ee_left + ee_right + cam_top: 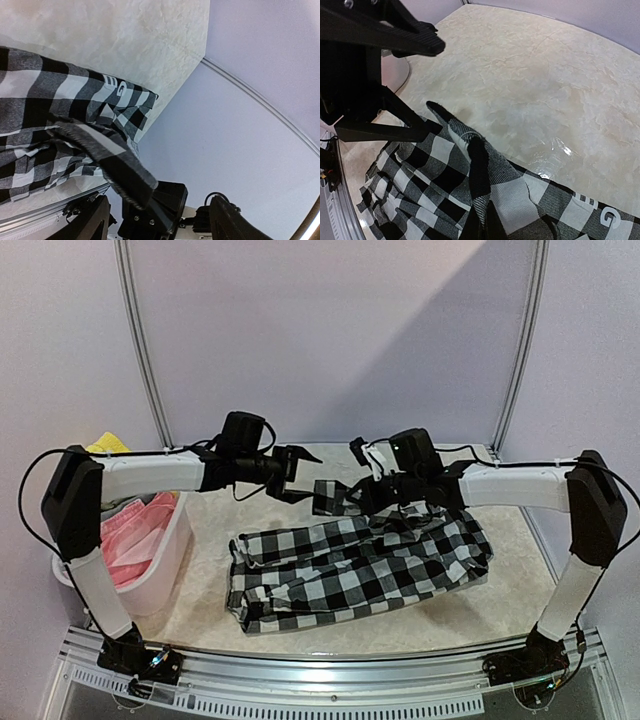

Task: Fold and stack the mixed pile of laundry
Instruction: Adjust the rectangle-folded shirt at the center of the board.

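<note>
The black-and-white checked shirt point(350, 565) lies crumpled across the middle of the table. My right gripper point(352, 498) is shut on a bunched edge of it point(480, 165) and holds that part lifted, with a strip hanging free point(125, 175). Its fingertips show at the bottom of the right wrist view. My left gripper point(308, 478) is open wide and empty, its fingers point(90, 220) either side of the hanging strip without touching it. The left gripper's two fingers point(395, 42) also show in the right wrist view. White lettering point(600, 212) shows on the shirt. A pink garment point(135, 530) and a yellow one point(105, 443) are at the basket.
The white plastic basket point(170, 560) stands at the table's left edge under my left arm. The beige table top point(300, 625) has bare room behind and in front of the shirt. Walls close in the back and sides.
</note>
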Tool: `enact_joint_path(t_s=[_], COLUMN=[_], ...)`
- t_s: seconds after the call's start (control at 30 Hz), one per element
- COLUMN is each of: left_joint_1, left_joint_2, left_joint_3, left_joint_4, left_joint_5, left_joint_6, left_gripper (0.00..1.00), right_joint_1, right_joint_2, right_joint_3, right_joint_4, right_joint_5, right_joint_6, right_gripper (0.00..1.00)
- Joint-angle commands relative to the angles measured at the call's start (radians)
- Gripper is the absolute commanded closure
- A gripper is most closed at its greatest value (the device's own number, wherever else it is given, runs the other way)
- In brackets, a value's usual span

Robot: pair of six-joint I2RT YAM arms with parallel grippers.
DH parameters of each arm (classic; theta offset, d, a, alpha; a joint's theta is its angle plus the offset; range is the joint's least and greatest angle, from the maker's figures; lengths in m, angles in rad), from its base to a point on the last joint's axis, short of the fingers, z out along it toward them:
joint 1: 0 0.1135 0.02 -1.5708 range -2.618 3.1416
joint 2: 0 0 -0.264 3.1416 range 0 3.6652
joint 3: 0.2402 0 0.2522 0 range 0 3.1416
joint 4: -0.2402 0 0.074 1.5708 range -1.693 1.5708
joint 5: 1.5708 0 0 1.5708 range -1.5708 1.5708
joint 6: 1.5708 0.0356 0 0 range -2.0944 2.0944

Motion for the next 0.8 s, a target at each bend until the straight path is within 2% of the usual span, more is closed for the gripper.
enact_joint_path(t_s=[0.0,0.13,0.3,0.37,0.43,0.6,0.67,0.7,0.73,0.77], left_joint_1=[-0.022,-0.028,-0.036,-0.037,-0.037,-0.043,-0.044,-0.046,-0.046,-0.046], left_joint_2=[0.043,0.067,0.086,0.097,0.115,0.145,0.150,0.152,0.151,0.149], left_joint_3=[0.016,0.045,0.074,0.077,0.082,0.096,0.098,0.099,0.105,0.114], left_joint_4=[0.090,0.060,-0.034,-0.027,-0.009,0.048,0.063,0.070,0.067,0.055], left_joint_5=[-0.028,-0.020,0.001,0.000,0.006,0.017,0.019,0.021,0.023,0.026], left_joint_6=[-0.087,-0.088,-0.059,-0.059,-0.068,-0.071,-0.071,-0.069,-0.060,-0.043], left_gripper=[0.33,0.37,0.38,0.42,0.49,0.77,0.95,1.00,1.00,1.00], right_joint_1=[0.008,0.008,0.008,0.008,0.008,0.008,0.008,0.008,0.008,0.008], right_joint_2=[-0.043,-0.060,-0.076,-0.078,-0.080,-0.091,-0.106,-0.109,-0.114,-0.118], right_joint_3=[-0.046,-0.064,-0.078,-0.080,-0.082,-0.100,-0.116,-0.117,-0.117,-0.117], right_joint_4=[0.067,0.078,0.094,0.099,0.099,0.120,0.139,0.137,0.127,0.114], right_joint_5=[0.032,0.044,0.060,0.055,0.053,0.054,0.060,0.062,0.063,0.070], right_joint_6=[-0.022,-0.033,-0.058,-0.070,-0.081,-0.097,-0.100,-0.100,-0.099,-0.093], right_gripper=[1.00,1.00,1.00,1.00,1.00,1.00,1.00,1.00,1.00,0.95])
